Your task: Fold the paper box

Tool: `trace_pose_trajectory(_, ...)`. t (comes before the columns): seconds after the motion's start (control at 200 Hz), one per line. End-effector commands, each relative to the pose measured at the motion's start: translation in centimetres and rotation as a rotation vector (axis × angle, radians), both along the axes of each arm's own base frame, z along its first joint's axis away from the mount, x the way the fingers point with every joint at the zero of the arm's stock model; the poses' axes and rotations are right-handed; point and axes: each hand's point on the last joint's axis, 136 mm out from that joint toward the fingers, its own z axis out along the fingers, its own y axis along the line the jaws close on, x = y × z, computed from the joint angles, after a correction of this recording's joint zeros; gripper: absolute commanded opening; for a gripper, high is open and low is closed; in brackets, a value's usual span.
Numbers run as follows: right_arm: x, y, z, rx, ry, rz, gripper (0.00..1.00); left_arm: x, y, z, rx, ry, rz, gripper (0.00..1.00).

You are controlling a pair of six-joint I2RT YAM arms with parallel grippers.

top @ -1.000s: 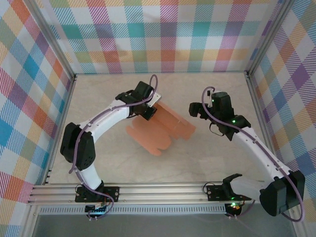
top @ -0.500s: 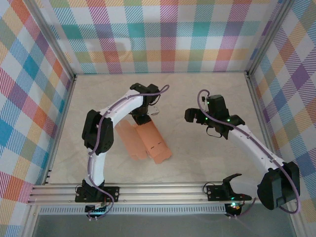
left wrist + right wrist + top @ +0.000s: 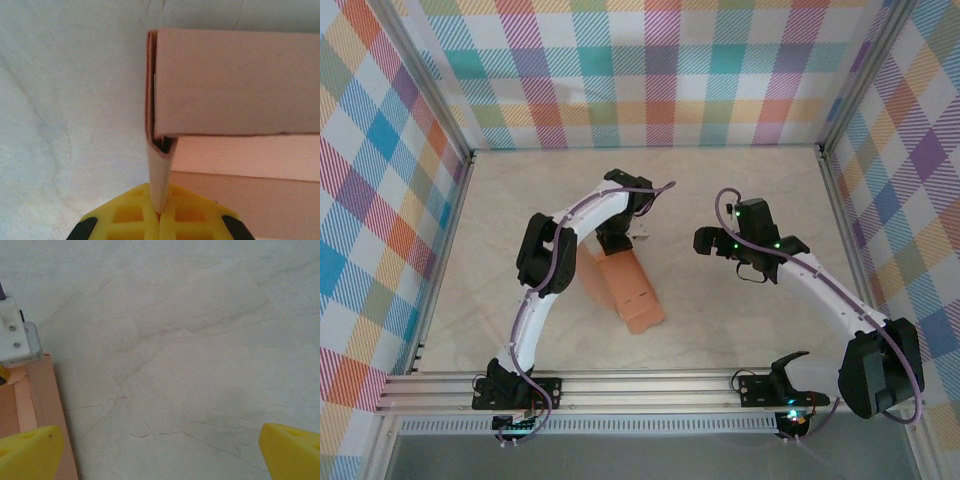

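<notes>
Top external: the salmon-orange thin-card paper box [image 3: 632, 292] lies on the pale marbled table [image 3: 750, 320], left of centre, between my two arms. It is a flattish, long rectangle. Its long axis runs on a diagonal. The far end sits under my left gripper [image 3: 620, 243] and the near end points toward the front right. A second strip of the same card juts out on the left of the main panel, partly hidden by my left arm. There are small dark marks on the top face, too small to tell whether they are slits or print.

Left wrist: my left gripper [image 3: 160, 220] is clenched, the yellow fingers [image 3: 131, 216] pressed together on a thin card edge. This edge is a side flap of the paper box [image 3: 235, 80]. It rises from the pads, then bends round into a broad panel across the top of the view. Lower card layers show beneath that panel on the right.

Right wrist: my right gripper [image 3: 160, 450] is spread wide, grasping nothing, with bare table between the yellow tips. The paper box [image 3: 47, 410] edge shows at far left, just beside my left-hand tip; contact uncertain.

Top external: my right gripper [image 3: 708, 240] sits to the right of the box, apart from it.
</notes>
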Motion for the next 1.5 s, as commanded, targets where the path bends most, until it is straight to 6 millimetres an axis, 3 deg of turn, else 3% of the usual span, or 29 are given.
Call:
trace_pose_trajectory(0.0,0.4,-0.3,-0.3,0.002,-0.01,-0.015,1.0,-0.5,0.3,0.4,0.032,0.027,-0.03,0.06)
trace_pose_trajectory(0.445,0.6,-0.2,-0.5,0.022,-0.004,-0.02,1.0,-0.5,-0.3,0.6,0.03,0.01,-0.046,0.18)
trace_pose_trajectory(0.67,0.5,-0.3,-0.5,0.026,-0.002,-0.023,1.0,-0.3,-0.8,1.0,0.016,-0.011,-0.056,0.19)
trace_pose_trajectory(0.83,0.4,-0.3,-0.3,0.031,-0.006,-0.02,1.0,0.0,-0.7,0.3,0.025,-0.019,-0.06,0.16)
trace_pose_trajectory(1.02,0.2,-0.5,-0.3,0.033,-0.008,-0.024,1.0,-0.1,-1.4,-0.4,-0.008,-0.016,-0.046,0.2)
trace_pose_trajectory(1.07,0.1,-0.6,-0.3,0.032,-0.009,-0.027,1.0,-0.1,-1.4,-0.7,-0.01,-0.014,-0.046,0.27)
trace_pose_trajectory(1.495,-0.1,-0.9,-0.4,0.033,-0.006,-0.031,1.0,0.3,-1.5,-2.5,-0.004,-0.018,-0.039,0.16)
